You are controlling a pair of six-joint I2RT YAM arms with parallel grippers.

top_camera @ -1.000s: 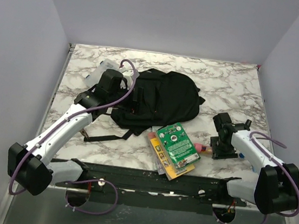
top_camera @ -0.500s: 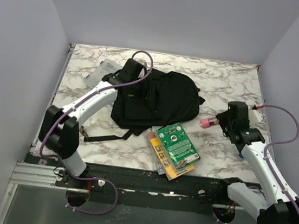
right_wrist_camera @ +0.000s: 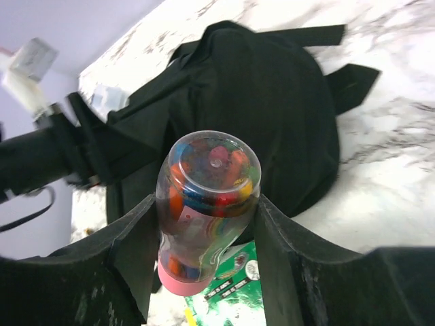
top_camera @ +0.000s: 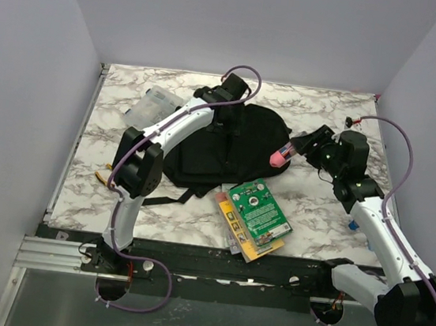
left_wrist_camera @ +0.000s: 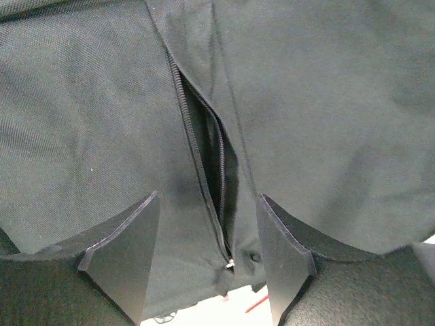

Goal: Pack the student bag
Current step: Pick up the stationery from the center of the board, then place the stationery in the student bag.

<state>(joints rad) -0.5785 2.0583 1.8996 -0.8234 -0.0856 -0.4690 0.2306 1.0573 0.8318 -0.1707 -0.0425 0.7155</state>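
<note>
Student bag (top_camera: 243, 154) under the left arm, bottle (top_camera: 282, 153) in the right
The student bag lies on the table (top_camera: 343, 119), middle toward 12 o'clock. The left gripper (left_wrist_camera: 208, 195) is spread open above it, fingers either side of the partly undone zipper (left_wrist_camera: 202, 153). The right gripper (right_wrist_camera: 206, 198) clamps the clear, pink-capped bottle of coloured pieces by the bag's 3 o'clock edge; a green packet (top_camera: 258, 210) lies at its 5 o'clock

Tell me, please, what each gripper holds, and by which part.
Right gripper: the clear, pink-capped plastic bottle, by its body's sides. Left gripper: nothing, open above the black fabric backpack.
</note>
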